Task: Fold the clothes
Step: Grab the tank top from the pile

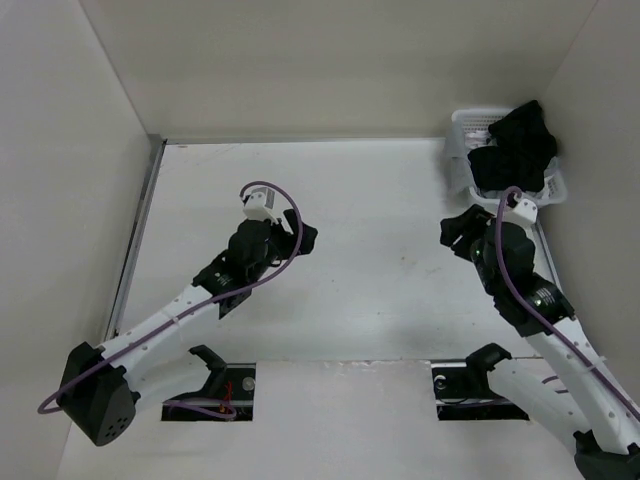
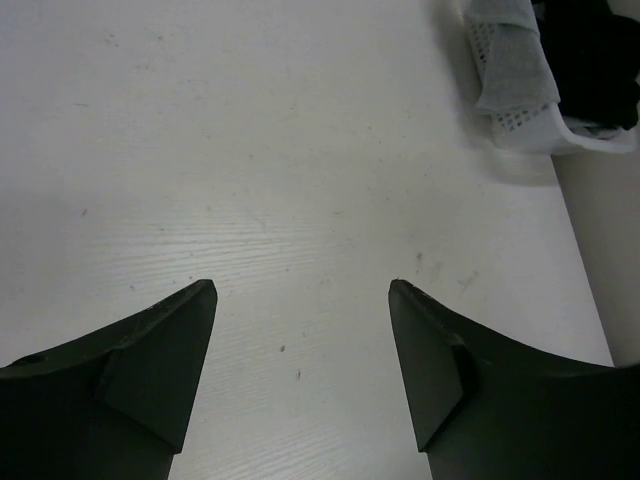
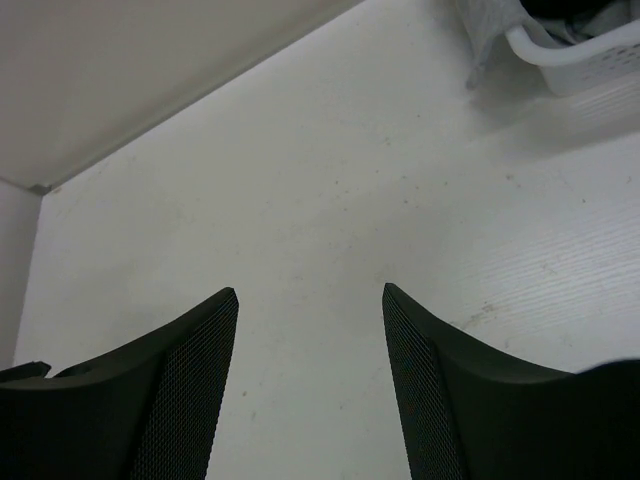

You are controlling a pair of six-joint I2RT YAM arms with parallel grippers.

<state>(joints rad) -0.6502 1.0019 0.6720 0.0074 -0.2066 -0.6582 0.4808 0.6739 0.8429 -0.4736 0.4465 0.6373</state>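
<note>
White tabletop (image 1: 380, 210) spreads under 2 black-and-white arms, each trailing a purple cable (image 1: 268, 186). At the left, the left hand (image 1: 303, 237) hovers over the bare middle of the surface, pointing toward the far right corner. Its wrist view shows the 2 fingers (image 2: 170, 340) spread wide with nothing between them, only scuffed white board beneath. Further right, the right hand (image 1: 452, 228) hangs near the right edge, just short of the basket. Its mesh-textured fingers (image 3: 190, 360) also stand wide apart and hold nothing.

At the far right corner sits a white perforated plastic basket (image 1: 461, 124). A grey-white cloth (image 2: 515, 60) drapes over its rim on the side toward the hands. The black T-shirt (image 1: 515, 145) lies heaped inside the basket and rises above the rim, well apart from the left hand and near the right one. It is bunched into a lump, so neither its long axis nor the way it points can be told. Its tag cannot be made out.
</note>
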